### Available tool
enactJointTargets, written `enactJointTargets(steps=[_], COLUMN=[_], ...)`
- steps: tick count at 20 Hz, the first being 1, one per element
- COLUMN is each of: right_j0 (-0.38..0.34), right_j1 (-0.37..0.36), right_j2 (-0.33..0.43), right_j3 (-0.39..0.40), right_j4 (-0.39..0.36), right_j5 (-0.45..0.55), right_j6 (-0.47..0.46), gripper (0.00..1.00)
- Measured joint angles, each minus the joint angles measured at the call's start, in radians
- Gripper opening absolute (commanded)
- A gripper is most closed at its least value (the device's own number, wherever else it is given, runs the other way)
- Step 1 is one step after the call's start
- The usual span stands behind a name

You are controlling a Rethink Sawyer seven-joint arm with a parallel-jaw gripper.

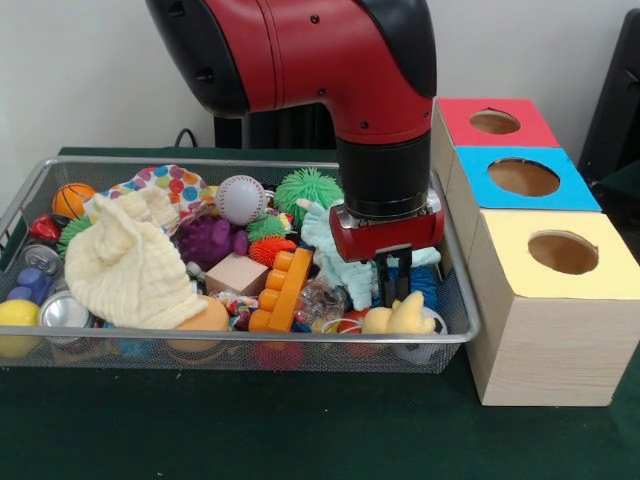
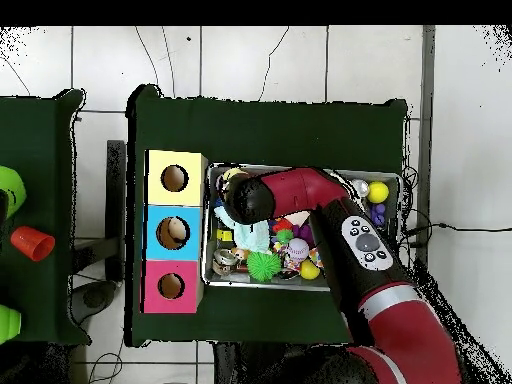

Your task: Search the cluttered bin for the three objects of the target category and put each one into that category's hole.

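Observation:
A wire mesh bin holds mixed clutter: a baseball, a green spiky ball, a small basketball, a purple plush, a wooden block, an orange toy brick, a pale teal plush and a yellow duck. My gripper reaches down into the bin's right end, between the teal plush and the duck. In the overhead view the arm hides the gripper. Three wooden boxes stand beside the bin, each with a round hole: red-topped, blue-topped, yellow-topped.
A cream cloth and a polka-dot cloth cover part of the bin's left half, with cans and a yellow ball at that end. Something tan shows inside the blue box's hole. A red cup sits on a separate table.

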Motion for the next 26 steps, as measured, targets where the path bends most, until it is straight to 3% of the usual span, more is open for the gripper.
enactJointTargets(steps=[26], right_j0=[0.000], right_j1=[-0.016], right_j2=[0.000], right_j3=[0.020], right_j4=[0.008], right_j5=[0.000], right_j6=[0.000], gripper=[0.00])
